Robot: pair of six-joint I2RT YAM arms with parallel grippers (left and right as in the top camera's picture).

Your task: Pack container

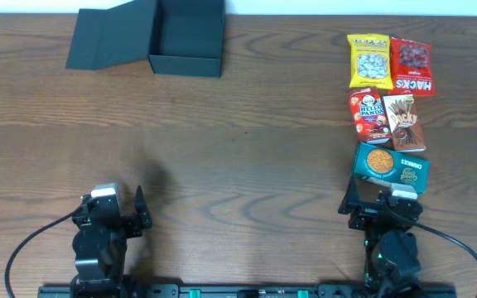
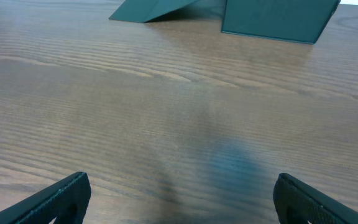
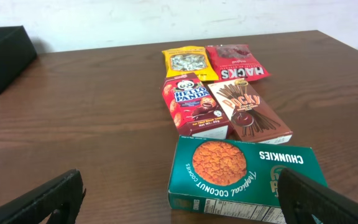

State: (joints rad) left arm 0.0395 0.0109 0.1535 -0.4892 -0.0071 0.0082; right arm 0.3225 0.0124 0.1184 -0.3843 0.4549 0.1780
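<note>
Starting overhead at the far left of the desk (image 1: 247,149): finding the container (image 1: 185,37) lying open near the back edge, showing its dark interior, with its flap lid (image 1: 110,37) spreading out flat to the left. Catching, from the left wrist, only the container's outer front wall and the sloping flap at the top of the frame, with the interior staying hidden from that angle. Holding the left gripper (image 2: 179,202) wide open over bare wood, well apart from the container and gripping nothing. Moving right, again overhead: picking out a yellow packet (image 1: 368,60) and a red Hacks packet (image 1: 411,66) lying side by side, a Hello Panda box (image 1: 372,116) and a Pocky box (image 1: 404,122) just nearer the robot, and a teal Chunkies cookie box (image 1: 392,168) nearest of all. Reading the lettering clearly only from the right wrist, and glimpsing there just a dark corner of the container at the far left edge. Spreading the right gripper (image 1: 385,203) fully open just in front of the cookie box, gripping nothing.
</note>
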